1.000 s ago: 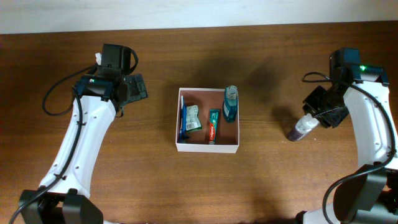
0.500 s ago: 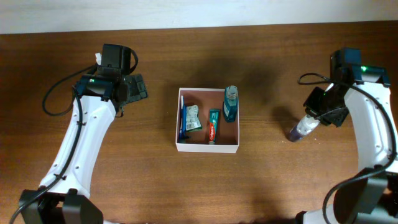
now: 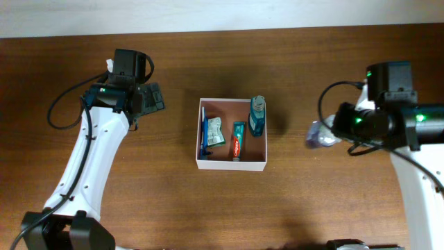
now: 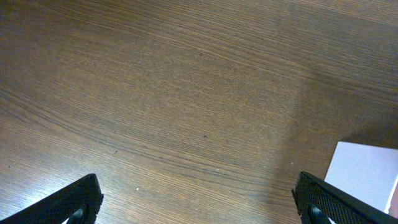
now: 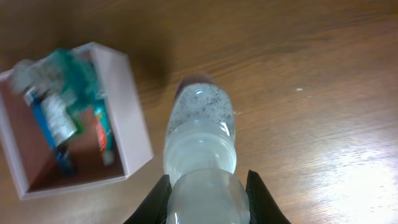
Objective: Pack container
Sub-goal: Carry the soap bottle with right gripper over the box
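The right claw is clenched on a clear bottle, which points out of it toward 9 o'clock in the overhead view. In the right wrist view the two fingers press on the bottle's neck from either side. Its speckled, pale body hangs over the wood, with a dark end farthest from the camera.

The left claw is released. In its own wrist view the two black fingertips sit at the bottom corners of the picture, far apart, with bare wood between them.

Under both arms lies a brown wooden table with fine grain running across it. Glare brightens the wood toward 4 o'clock in the right wrist view. Beyond the table's far edge, at 12 o'clock in the overhead view, runs a pale strip of wall.

The container rests on the middle of the table, at 9 o'clock from the right claw and apart from it. It is near the bottle's free end but not touching it. From the left claw it lies at about 4 o'clock, and one white corner shows in the left wrist view. Inside are a blue bottle at the 1 o'clock corner, a toothpaste tube and a green sachet.
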`<state>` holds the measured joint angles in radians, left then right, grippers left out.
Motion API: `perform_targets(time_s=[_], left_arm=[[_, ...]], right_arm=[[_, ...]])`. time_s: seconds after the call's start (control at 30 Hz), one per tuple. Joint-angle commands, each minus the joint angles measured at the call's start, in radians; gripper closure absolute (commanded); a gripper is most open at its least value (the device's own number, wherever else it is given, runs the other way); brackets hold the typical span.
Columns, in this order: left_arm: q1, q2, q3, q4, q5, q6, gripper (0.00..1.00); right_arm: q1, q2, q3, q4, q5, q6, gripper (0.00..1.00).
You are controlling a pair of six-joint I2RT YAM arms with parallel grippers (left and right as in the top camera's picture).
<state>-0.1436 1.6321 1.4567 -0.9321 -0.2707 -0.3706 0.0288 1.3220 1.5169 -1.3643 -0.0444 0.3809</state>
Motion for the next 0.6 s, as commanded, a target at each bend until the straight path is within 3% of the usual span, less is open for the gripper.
perform_targets(time_s=[0.0, 0.33, 0.57], left_arm=[[0.002, -0.005, 0.008, -0.001, -0.014, 0.005, 0.01], [0.002, -0.005, 0.008, -0.001, -0.014, 0.005, 0.01], [0.002, -0.005, 0.008, -0.002, -0.014, 0.005, 0.00]], right_arm=[[0.101, -0.034, 0.097, -0.017, -0.013, -0.010, 0.82], [0.435, 0.037, 0.208, -0.087, 0.067, -0.044, 0.82], [0.561, 0.195, 0.227, -0.093, 0.188, -0.076, 0.82]])
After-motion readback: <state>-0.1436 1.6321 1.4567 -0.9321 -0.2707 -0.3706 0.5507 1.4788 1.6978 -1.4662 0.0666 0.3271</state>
